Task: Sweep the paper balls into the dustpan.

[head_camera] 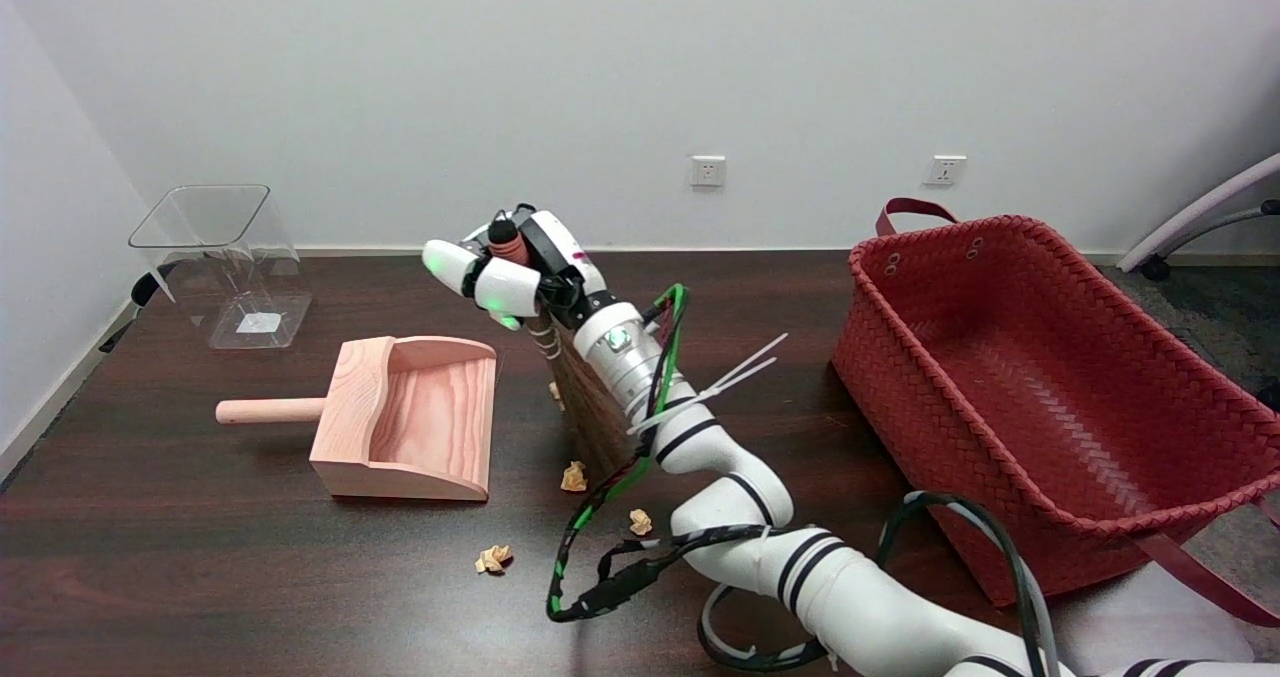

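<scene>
Hand is gripping the brush upright just right of the dustpan; sweeping carelessly risks scattering balls past its mouth.

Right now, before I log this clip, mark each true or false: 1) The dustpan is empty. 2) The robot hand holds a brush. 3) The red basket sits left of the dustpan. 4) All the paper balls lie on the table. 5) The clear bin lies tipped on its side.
1) The dustpan is empty: true.
2) The robot hand holds a brush: true, it grips the handle at the top.
3) False. The red basket sits far right of the dustpan.
4) True. The paper balls lie on the table, right of and in front of the dustpan.
5) False. The clear bin stands upright behind the dustpan.
</scene>
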Available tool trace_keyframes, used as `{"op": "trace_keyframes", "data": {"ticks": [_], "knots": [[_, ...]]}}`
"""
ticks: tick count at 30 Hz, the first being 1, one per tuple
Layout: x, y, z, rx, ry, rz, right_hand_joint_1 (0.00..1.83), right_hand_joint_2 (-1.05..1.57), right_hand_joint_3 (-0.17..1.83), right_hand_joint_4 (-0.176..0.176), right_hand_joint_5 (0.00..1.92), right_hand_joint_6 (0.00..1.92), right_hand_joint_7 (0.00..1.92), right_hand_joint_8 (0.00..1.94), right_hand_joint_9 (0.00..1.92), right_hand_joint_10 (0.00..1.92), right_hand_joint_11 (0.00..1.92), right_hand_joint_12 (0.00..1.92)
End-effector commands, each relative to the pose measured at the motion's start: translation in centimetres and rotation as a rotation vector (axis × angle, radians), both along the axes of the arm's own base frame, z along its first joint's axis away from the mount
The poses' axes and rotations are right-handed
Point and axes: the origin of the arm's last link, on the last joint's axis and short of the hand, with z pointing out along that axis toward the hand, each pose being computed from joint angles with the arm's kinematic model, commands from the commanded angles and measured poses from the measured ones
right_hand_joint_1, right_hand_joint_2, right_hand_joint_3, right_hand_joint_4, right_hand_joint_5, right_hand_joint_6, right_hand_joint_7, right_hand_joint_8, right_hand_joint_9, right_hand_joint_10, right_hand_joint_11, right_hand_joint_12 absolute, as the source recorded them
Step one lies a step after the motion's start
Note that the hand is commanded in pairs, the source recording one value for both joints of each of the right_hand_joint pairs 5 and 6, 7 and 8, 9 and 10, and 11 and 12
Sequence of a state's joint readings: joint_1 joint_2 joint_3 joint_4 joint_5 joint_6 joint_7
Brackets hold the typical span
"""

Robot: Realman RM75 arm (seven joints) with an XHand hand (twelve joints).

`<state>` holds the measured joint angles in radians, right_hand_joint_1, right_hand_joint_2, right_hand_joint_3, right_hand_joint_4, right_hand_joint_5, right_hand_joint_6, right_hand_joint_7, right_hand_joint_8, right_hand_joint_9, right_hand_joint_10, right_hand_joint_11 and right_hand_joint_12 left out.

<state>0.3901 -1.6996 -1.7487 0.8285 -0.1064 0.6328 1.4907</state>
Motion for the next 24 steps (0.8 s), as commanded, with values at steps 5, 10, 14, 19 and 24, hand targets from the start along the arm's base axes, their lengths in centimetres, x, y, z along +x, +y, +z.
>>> {"op": "trace_keyframes", "data": {"ticks": [5, 10, 14, 19, 24], "knots": [[3.8, -0.7, -3.3, 0.012, -0.030, 0.088, 0.92, 1.03, 0.38, 0.000, 1.92, 1.92, 1.92, 1.92, 1.92, 1.92, 1.92, 1.92], [4.6, -0.7, -3.5, 0.002, -0.017, 0.109, 0.91, 1.05, 0.37, 0.000, 1.92, 1.92, 1.92, 1.92, 1.92, 1.92, 1.92, 1.92], [4.6, -0.6, -4.2, 0.009, -0.022, 0.103, 0.91, 1.08, 0.36, 0.000, 1.92, 1.92, 1.92, 1.92, 1.92, 1.92, 1.92, 1.92], [4.8, -0.2, -4.7, 0.000, -0.021, 0.111, 0.91, 1.10, 0.37, 0.000, 1.92, 1.92, 1.92, 1.92, 1.92, 1.92, 1.92, 1.92], [7.3, -0.2, -3.4, -0.055, 0.082, 0.197, 0.91, 1.11, 0.37, 0.000, 1.92, 1.92, 1.92, 1.92, 1.92, 1.92, 1.92, 1.92]]}}
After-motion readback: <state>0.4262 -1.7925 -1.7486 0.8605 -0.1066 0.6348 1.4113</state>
